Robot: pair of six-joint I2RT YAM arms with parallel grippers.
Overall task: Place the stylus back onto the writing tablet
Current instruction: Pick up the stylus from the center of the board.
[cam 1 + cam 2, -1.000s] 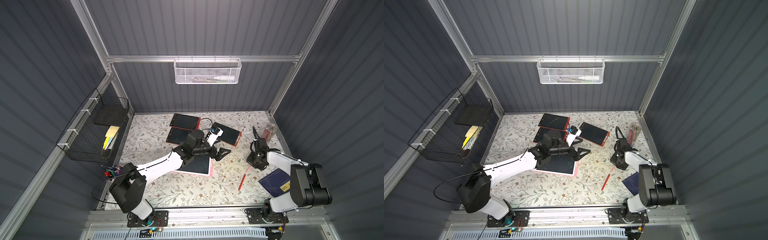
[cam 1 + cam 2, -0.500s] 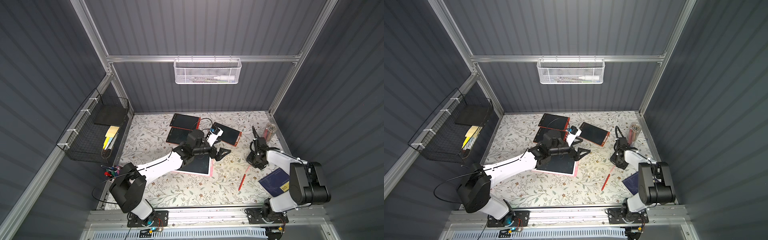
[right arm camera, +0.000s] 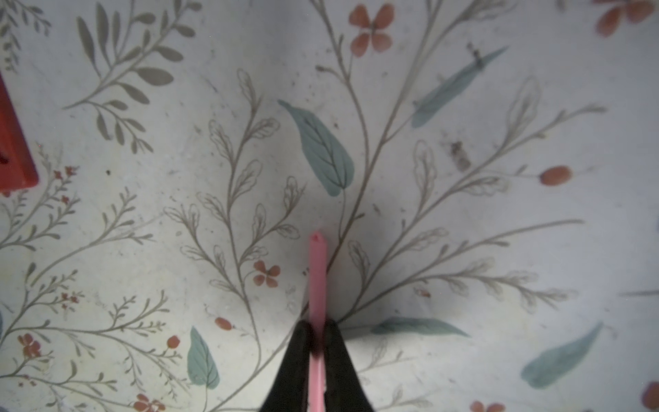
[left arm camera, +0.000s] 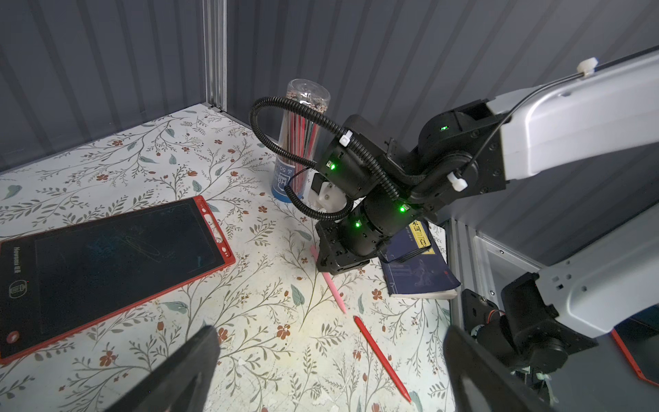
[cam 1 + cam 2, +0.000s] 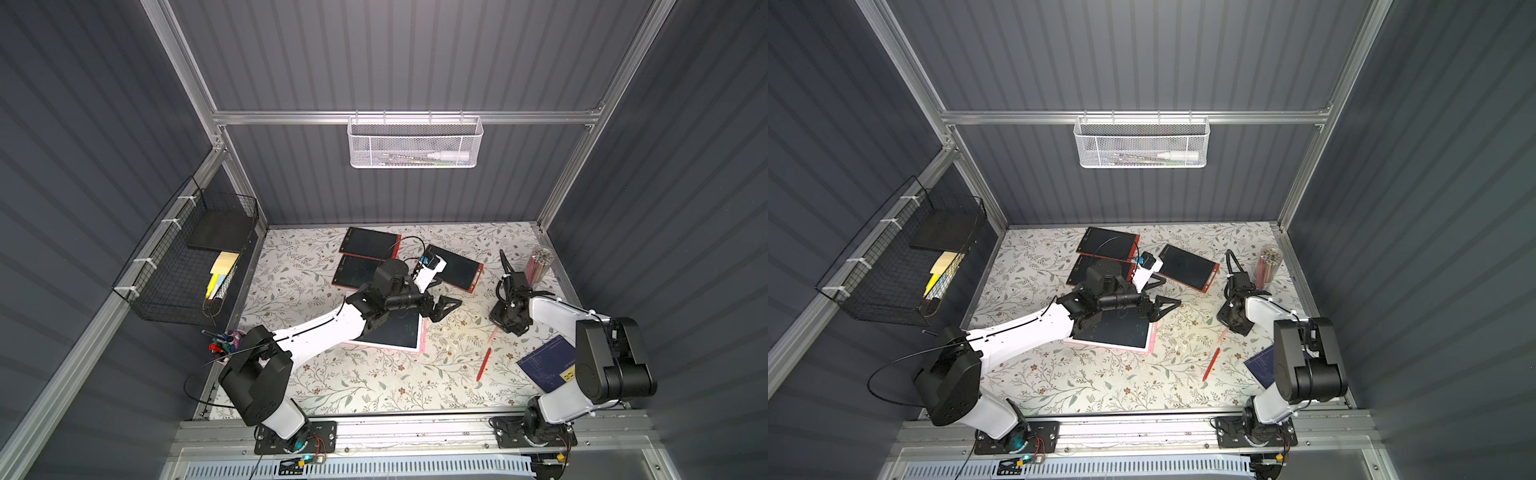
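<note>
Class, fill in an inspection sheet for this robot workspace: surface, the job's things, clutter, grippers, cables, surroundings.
Surface: floral-print table top.
Job's things: pink stylus pinched by the right gripper, low over the surface; pink-framed tablet flat, partly under the left arm.
Clutter: red stylus loose; three red-framed tablets; blue booklet; clear tube of pencils; cup of markers.
Grippers: left gripper jaws open, empty; right gripper jaws shut on the pink stylus.
Cables: ribbed black hose looping over the right wrist; thin black cable arching over the red-framed tablets.
Surroundings: grey ribbed walls; white mesh basket on the back rail; black wire basket hung at the side.
</note>
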